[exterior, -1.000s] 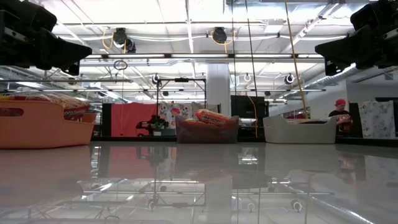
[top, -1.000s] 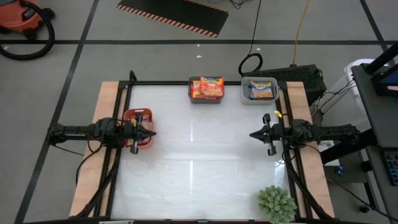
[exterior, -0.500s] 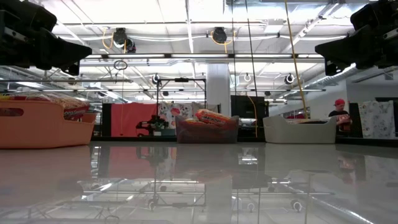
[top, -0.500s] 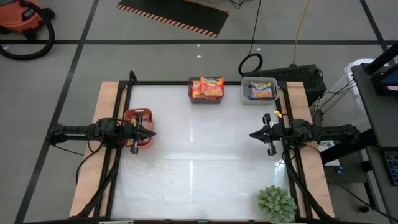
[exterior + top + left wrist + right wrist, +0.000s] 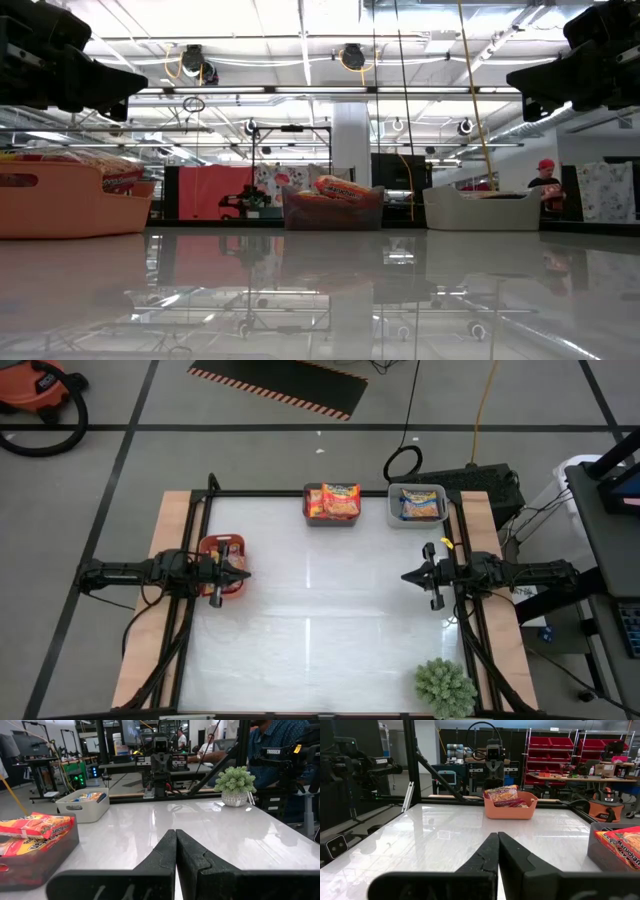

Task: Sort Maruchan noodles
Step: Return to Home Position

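High view: noodles flat; long axes unclear.

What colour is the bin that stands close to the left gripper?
The bin is orange, with noodle packets inside. The right wrist view shows it best.

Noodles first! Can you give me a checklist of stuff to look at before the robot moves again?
1. Noodle packets all in bins, none loose on the table: ok.
2. Left gripper shut, empty, at the orange bin: ok.
3. Right gripper shut, empty, near the table's right edge: ok.
4. Dark bin and white bin upright, packets inside: ok.
5. Every packet in its matching bin: cannot tell.
6. Plant away from both arms: ok.
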